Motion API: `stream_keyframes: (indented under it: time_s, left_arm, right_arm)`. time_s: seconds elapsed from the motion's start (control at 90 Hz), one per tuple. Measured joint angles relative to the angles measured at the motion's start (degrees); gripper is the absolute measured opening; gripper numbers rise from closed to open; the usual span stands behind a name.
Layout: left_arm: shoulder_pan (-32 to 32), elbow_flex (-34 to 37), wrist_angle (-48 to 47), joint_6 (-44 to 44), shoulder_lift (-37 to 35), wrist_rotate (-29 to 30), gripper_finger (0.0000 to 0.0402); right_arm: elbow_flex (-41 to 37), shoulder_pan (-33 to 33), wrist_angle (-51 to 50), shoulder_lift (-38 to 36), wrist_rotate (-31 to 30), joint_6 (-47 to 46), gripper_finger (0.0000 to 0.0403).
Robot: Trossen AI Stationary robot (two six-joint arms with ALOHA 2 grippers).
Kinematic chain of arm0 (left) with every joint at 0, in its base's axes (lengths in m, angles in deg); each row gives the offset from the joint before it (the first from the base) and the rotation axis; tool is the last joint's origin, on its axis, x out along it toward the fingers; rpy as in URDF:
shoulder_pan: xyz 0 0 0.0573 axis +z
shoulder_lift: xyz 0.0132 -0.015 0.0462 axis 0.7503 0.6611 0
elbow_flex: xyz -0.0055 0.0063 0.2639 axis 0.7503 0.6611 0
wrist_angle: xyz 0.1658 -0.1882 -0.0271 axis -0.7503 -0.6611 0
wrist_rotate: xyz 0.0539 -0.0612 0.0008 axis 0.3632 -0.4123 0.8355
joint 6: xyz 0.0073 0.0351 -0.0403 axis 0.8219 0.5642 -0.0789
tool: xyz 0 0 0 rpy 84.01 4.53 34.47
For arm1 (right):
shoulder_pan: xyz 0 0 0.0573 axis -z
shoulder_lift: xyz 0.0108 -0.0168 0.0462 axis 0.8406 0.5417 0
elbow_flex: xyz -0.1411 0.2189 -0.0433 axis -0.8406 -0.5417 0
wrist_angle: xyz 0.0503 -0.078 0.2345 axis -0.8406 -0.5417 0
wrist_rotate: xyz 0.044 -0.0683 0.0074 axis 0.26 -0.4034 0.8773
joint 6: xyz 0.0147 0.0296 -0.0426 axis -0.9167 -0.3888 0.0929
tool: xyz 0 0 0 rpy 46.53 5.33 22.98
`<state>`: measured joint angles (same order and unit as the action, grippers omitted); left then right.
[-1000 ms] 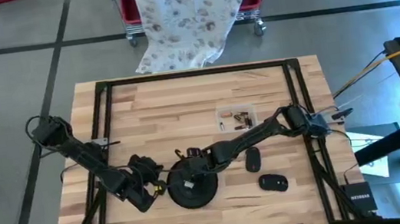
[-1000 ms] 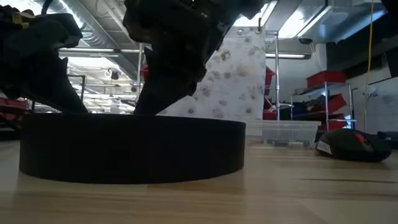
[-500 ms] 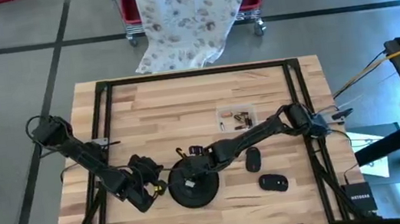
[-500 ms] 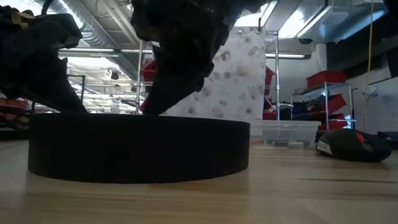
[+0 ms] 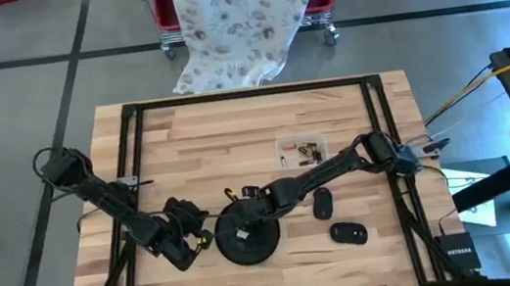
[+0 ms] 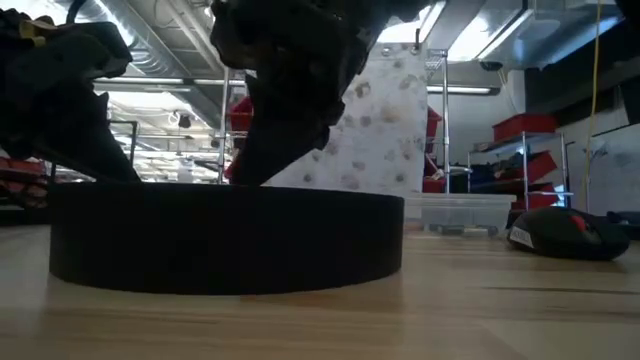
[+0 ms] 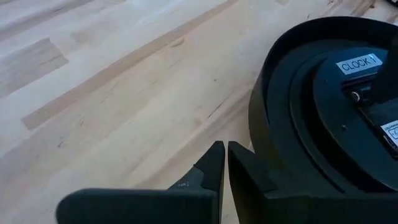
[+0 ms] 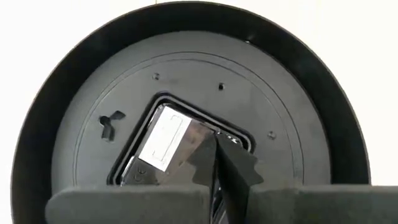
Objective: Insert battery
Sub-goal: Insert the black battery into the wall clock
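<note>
Directly over the clock's point(image 8: 193, 118) rear battery compartment point(image 8: 180, 146), right gripper point(image 8: 217, 163) fingers pressed together, tips down; left gripper point(image 7: 225, 167), also closed, touches rim.

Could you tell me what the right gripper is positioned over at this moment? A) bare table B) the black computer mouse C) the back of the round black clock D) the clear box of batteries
C: the right wrist view looks straight down on the clock, with the right gripper at its central module.
</note>
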<state>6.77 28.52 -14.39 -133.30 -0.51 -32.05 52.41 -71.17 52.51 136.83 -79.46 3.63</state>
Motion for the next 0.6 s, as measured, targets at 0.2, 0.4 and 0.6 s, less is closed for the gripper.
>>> stream_keyframes:
  time_s: [0.2, 0.4, 0.6]
  left_arm:
    - [0.0, 0.0, 0.0, -0.1, 0.0, -0.1, 0.0003]
    - [0.0, 0.0, 0.1, 0.1, 0.0, 0.0, 0.0003]
    - [0.0, 0.0, 0.2, 0.1, 0.0, -0.1, 0.0003]
  right_arm:
    - [-2.3, 1.3, 2.0, 0.0, 3.1, -0.3, 0.0]
    - [-2.9, 1.1, 4.4, -1.2, 3.2, 1.3, 0.0]
    - [-3.0, 0.8, 3.4, -4.0, 1.1, 1.2, 0.0]
